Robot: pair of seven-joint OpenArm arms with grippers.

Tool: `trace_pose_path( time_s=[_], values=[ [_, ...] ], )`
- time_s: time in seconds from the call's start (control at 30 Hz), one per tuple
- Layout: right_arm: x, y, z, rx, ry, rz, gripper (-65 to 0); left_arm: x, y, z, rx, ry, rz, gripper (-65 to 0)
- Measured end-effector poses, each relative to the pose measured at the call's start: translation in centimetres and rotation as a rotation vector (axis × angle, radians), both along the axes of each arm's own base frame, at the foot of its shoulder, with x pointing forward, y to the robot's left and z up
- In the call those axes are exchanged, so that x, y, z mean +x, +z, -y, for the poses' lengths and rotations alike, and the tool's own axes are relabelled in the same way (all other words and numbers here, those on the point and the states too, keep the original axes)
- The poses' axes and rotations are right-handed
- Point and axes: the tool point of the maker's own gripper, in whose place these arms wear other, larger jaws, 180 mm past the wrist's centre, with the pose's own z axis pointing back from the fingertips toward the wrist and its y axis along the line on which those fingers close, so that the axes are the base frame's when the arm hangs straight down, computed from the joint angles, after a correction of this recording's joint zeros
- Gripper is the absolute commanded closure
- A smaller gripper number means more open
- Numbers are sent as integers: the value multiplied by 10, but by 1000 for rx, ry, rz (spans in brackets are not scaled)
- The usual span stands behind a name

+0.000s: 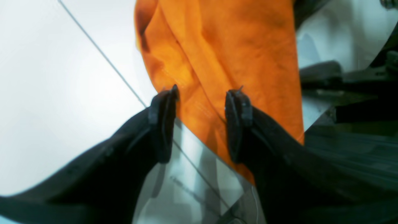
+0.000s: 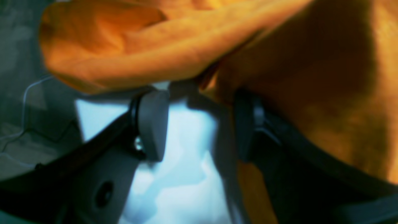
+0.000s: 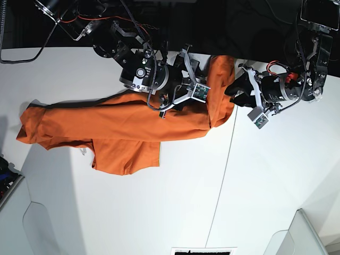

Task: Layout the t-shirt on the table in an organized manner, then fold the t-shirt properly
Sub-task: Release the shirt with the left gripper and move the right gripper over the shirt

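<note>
The t-shirt (image 3: 122, 125) lies stretched in a long band across the white table (image 3: 159, 212), its long axis running from the bunched end at the base view's left to a raised fold near the dark seam (image 3: 226, 164) on the right. One sleeve (image 3: 125, 156) hangs off the band toward the near side. It is not flat yet: the cloth is doubled over itself, and the end by the seam stands up off the surface.

Both arms are at that raised end. The right gripper (image 3: 192, 91) sits right on the cloth, and in its own camera the jaws stand apart with nothing pinched between them; the orange fabric hangs just past the fingertips (image 2: 154, 124) and brushes one side. The left gripper (image 3: 258, 114) waits just beside the same fold, across the seam from the body of the shirt, jaws also part open and empty, the fabric lying just ahead of its fingertips (image 1: 163, 124).

So the right arm looks nearer, and the fold lies between the two. No containers hold anything here
</note>
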Motion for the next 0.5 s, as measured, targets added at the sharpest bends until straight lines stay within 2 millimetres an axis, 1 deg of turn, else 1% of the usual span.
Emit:
trace_pose_path(
  time_s=[0.13,0.17,0.2,0.37,0.5],
  values=[
    [10,1,5,-34,-20,49,-322,0,0,0,0,0,1,-286],
    [12,0,6,-34,-34,50,-292,0,0,0,-2,1,3,-286],
    [12,-1,7,-37,-43,49,-249,1,1,1,-5,2,6,-286],
    [18,-7,13,-61,-62,62,-6,1,1,1,-5,2,6,-286],
    [18,-7,14,-72,-62,71,0,1,-1,-1,11,0,9,-286]
  ],
)
